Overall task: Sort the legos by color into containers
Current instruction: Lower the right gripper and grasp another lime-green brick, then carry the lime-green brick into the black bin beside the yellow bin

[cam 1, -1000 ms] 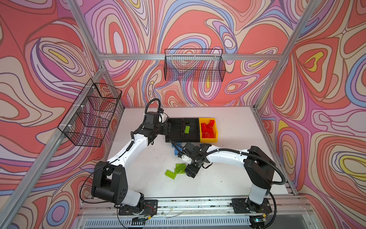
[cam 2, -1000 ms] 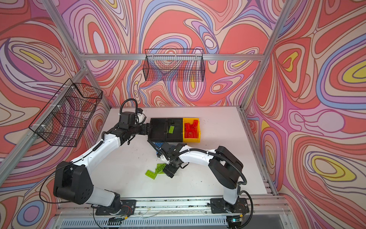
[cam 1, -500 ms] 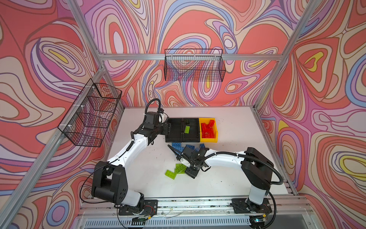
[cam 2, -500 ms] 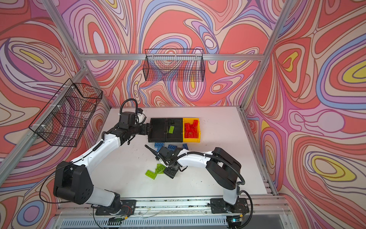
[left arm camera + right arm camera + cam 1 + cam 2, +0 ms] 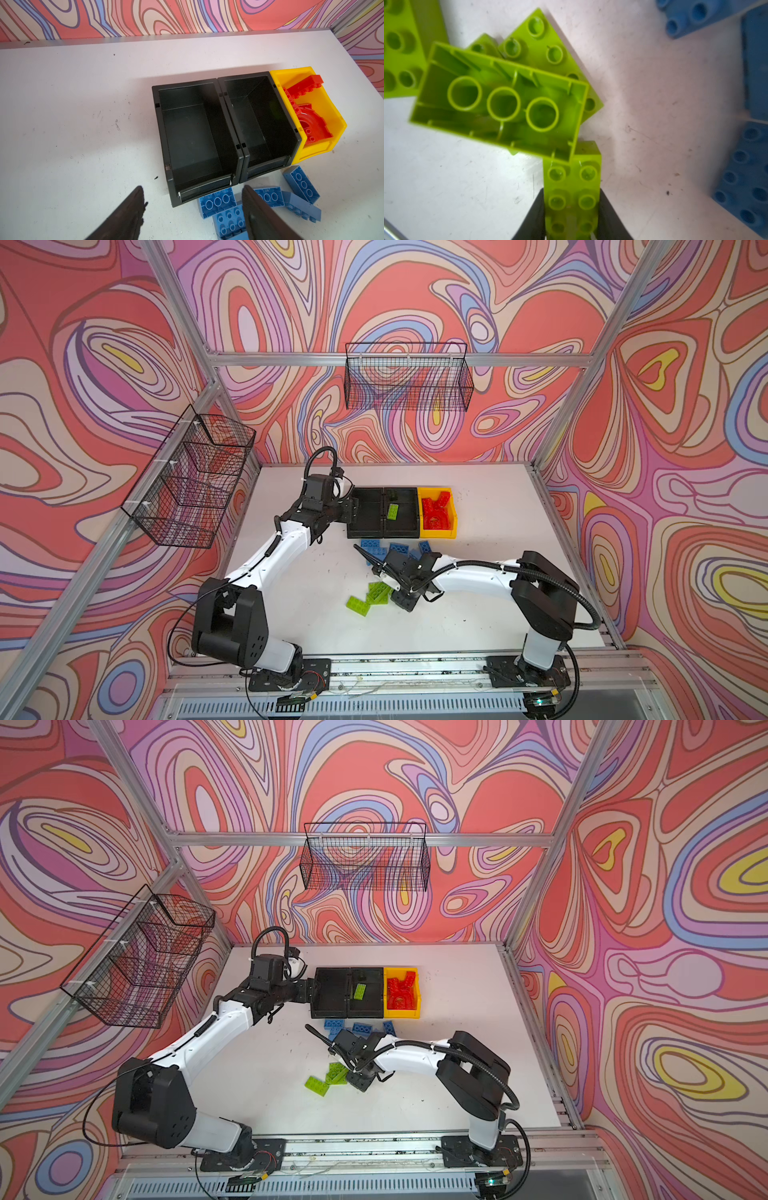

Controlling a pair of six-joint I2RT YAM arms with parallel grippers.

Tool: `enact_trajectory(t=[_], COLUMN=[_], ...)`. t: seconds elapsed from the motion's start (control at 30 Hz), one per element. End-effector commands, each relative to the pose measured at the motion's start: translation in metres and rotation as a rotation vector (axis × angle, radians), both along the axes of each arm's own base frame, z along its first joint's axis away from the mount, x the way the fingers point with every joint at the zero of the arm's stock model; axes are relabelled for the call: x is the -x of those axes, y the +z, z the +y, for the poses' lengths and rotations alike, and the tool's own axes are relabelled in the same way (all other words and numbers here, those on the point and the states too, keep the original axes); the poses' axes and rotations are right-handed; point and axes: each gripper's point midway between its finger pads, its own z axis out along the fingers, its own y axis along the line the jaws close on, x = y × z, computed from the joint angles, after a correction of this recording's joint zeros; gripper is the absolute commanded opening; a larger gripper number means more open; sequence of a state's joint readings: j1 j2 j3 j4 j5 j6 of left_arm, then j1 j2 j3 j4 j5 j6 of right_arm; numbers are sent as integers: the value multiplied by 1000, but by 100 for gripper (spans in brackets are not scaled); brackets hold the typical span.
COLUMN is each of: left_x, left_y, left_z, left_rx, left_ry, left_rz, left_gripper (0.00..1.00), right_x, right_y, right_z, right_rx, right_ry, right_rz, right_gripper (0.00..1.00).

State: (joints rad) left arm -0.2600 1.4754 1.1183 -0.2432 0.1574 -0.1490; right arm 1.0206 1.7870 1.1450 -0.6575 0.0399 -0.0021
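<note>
Right wrist view: right end effector (image 5: 572,193) clamps studs-up lime brick (image 5: 573,176), long axis along its fingers; left end effector (image 5: 193,189) jaws apart.

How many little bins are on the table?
3, side by side in a row: the left black bin, the middle black bin beside it, and the yellow bin at the right end. None seems hidden.

Bench (image 5: 490,572), three bins side by side: left bin (image 5: 365,514), middle bin (image 5: 406,524), right bin (image 5: 436,534). Lone brick (image 5: 392,511) in middle bin; brick pile (image 5: 434,510) in right bin. Loose bricks (image 5: 376,546) just near of bins. Nearer group (image 5: 358,605) closer still, its end brick (image 5: 573,199) between right fingers (image 5: 534,216).
</note>
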Motion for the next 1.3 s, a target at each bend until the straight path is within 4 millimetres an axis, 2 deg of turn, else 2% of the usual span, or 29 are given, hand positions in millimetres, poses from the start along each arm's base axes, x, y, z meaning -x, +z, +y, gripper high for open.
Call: enact_trajectory(t=[0.0, 0.07, 0.2, 0.43, 0.53, 0.63, 0.73, 0.9, 1.07, 1.17, 1.27], left_x=[-2, -2, -3, 0, 1, 1, 2, 2, 2, 2, 2], left_y=[13, 13, 13, 17, 18, 16, 17, 19, 19, 20, 21], left_z=[1, 1, 0, -2, -1, -1, -3, -2, -3, -3, -2], left_rx=[-1, 1, 4, 23, 20, 14, 31, 29, 31, 31, 28], left_ry=[-9, -9, -13, -20, -17, -15, -23, -19, -22, -20, -19], left_rz=[-25, -24, -23, -26, -31, -29, -25, -33, -29, -34, -36], left_gripper=[76, 76, 76, 76, 76, 76, 76, 76, 76, 76, 76], right_x=[-7, -22, -65, -165, -205, -235, -260, -292, -303, -305, -304], right_y=[30, 43, 58, 79, 80, 78, 60, 52, 40, 37, 39], right_z=[-8, -12, -21, -15, -12, -5, -10, -24, -31, -30, -30], right_rx=[-44, -76, -133, -252, -276, -271, -226, -255, -223, -223, -230], right_ry=[-70, -130, -267, -473, -550, -592, -651, -752, -764, -761, -761], right_rz=[-78, -118, -144, -186, -212, -261, -260, -266, -275, -271, -272], right_gripper=[31, 31, 31, 31, 31, 31, 31, 32, 33, 39, 52])
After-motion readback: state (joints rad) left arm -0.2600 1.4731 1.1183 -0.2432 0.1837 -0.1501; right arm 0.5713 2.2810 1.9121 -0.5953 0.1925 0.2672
